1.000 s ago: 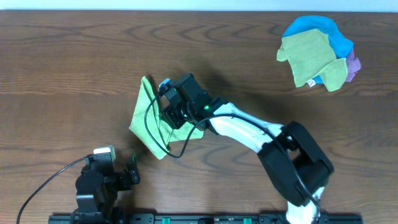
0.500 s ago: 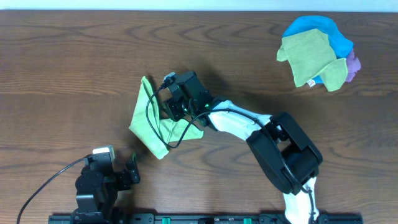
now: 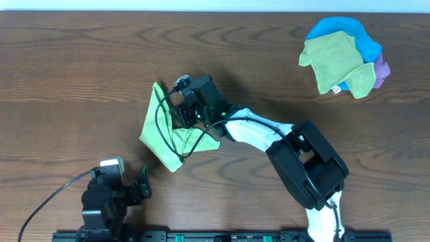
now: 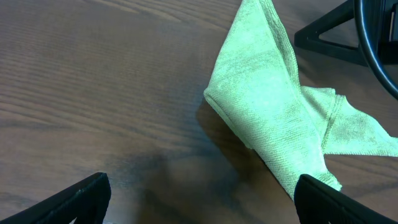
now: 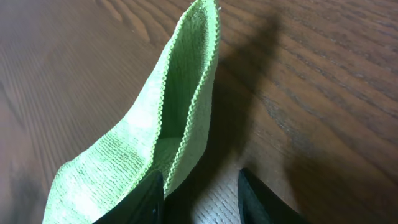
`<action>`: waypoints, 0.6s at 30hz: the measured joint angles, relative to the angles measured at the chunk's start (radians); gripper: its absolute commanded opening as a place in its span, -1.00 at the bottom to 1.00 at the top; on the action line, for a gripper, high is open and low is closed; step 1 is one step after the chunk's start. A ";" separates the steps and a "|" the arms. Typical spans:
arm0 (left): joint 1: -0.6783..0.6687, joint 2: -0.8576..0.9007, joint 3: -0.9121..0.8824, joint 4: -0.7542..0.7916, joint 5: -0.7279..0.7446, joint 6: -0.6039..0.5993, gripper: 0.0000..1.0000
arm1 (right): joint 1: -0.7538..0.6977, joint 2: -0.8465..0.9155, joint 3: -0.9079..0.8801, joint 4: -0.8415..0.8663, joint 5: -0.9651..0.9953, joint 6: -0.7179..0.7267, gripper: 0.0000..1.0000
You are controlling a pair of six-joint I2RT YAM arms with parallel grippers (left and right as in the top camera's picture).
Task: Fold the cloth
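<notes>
The lime-green cloth (image 3: 161, 131) lies crumpled and partly folded left of the table's centre, with one edge standing up in a ridge. It also shows in the left wrist view (image 4: 273, 118) and the right wrist view (image 5: 155, 124). My right gripper (image 3: 183, 111) hovers low over the cloth's right side. Its fingers (image 5: 199, 186) are a little apart, with the cloth's stitched edge against the left finger. My left gripper (image 3: 144, 181) is open and empty near the front edge, below the cloth (image 4: 199, 193). A white tag is visible on the cloth pile at the far right.
A pile of other cloths sits at the far right: an olive-green cloth (image 3: 332, 60) on top of a blue one (image 3: 342, 30) and a purple one (image 3: 381, 67). Bare wooden table (image 3: 80, 81) surrounds the lime-green cloth.
My right arm's elbow has swung in, and its gripper has shifted slightly toward the table's far side over the cloth. The cloth's shape is nearly the same. The left arm has not moved.
</notes>
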 measured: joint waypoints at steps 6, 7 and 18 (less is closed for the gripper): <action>0.000 0.000 0.000 0.000 0.000 0.000 0.91 | 0.000 0.014 0.000 0.025 -0.013 0.018 -0.29; 0.000 0.000 0.000 0.000 0.000 0.000 0.91 | 0.000 0.018 0.000 0.031 -0.015 0.021 -0.29; 0.000 0.000 0.000 0.000 0.000 0.000 0.91 | 0.001 0.043 0.000 0.063 -0.027 0.044 -0.30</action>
